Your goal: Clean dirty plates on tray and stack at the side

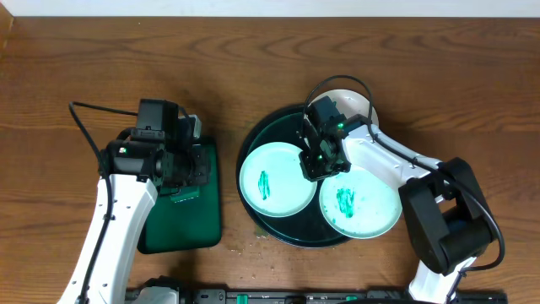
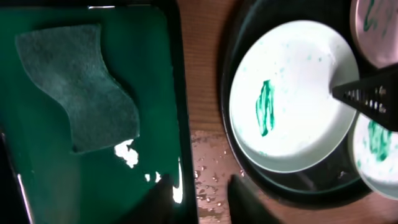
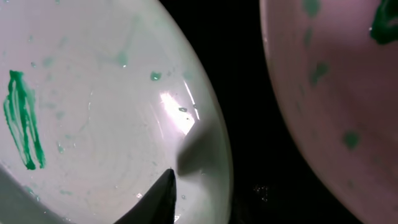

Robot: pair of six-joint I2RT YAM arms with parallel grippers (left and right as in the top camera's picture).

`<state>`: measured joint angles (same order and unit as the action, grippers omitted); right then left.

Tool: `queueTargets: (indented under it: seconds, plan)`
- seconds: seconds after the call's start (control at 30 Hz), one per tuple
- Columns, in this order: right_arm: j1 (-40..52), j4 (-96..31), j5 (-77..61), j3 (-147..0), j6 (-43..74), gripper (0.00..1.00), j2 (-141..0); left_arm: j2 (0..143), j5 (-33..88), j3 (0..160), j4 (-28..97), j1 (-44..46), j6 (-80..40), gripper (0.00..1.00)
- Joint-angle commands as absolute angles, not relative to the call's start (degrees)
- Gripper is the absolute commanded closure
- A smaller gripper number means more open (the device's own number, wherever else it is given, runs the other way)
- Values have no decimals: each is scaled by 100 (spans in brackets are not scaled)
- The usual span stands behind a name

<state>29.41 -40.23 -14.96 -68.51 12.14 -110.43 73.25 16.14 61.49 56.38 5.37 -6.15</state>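
Two glossy, green-smeared plates [image 1: 272,181] are seen on the round dark tray [image 1: 268,128]; a third is half hidden by the arm [image 1: 384,156]. Whether the right fingers [image 3: 163,198] grip one rim cannot be told. The blurred left fingers [image 2: 155,202] are parted, empty, near a rough sponge [image 2: 74,87].

No writing, label, brand, number or sign can be read anywhere, neither on plates [image 1: 272,181] nor tray [image 1: 274,127].
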Motion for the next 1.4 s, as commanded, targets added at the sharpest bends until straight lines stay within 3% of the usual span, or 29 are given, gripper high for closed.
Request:
queueTargets:
  seconds: [0.0,0.07,0.2,0.3,0.33,0.37,0.4,0.43,0.5,0.53,0.57,0.63,0.73,1.1,1.37]
  plan:
    - [3009,-4003,-1675,-6814,1238,78,-11181,7345,1562,6195,5658,543,-633,74]
    - [3009,-4010,-1675,-6814,1238,82,-11181,7345,1605,6195,5723,545,-635,74]
    - [3006,-4049,-1675,-6814,1236,80,-11181,7352,1533,6195,5782,543,-635,72]
    - [3006,-4071,-1675,-6814,1234,79,-11181,7415,1155,6193,5808,543,-928,39]
    - [3006,-4071,-1675,-6814,1234,78,-11181,7454,937,6193,5824,543,-1079,36]
    - [3006,-4069,-1675,-6814,1234,78,-11181,7509,751,6191,5822,543,-1181,21]
    - [3006,-4071,-1675,-6814,1234,78,-11181,7570,626,6189,5811,543,-1238,13]
    - [3006,-4071,-1675,-6814,1234,78,-11181,7662,526,6189,5771,543,-1238,12]
    - [3006,-4071,-1675,-6814,1234,78,-11181,7797,460,6189,5680,543,-1236,15]
    - [3006,-4073,-1675,-6814,1234,78,-11181,7883,438,6189,5596,543,-1236,28]
    - [3006,-4073,-1678,-6814,1234,78,-11181,7950,401,6189,5522,543,-1238,32]
    - [3006,-4091,-1675,-6814,1234,78,-11181,8162,329,6189,5332,543,-1236,33]
    - [3006,-4115,-1678,-6814,1208,77,-11181,8471,292,6189,5144,456,-1238,43]
    - [3004,-4200,-1658,-6814,1146,76,-11181,9161,532,6189,5006,-707,-932,44]
    - [3004,-4200,-1658,-6814,1149,75,-11181,9629,860,6184,4825,-794,-854,43]
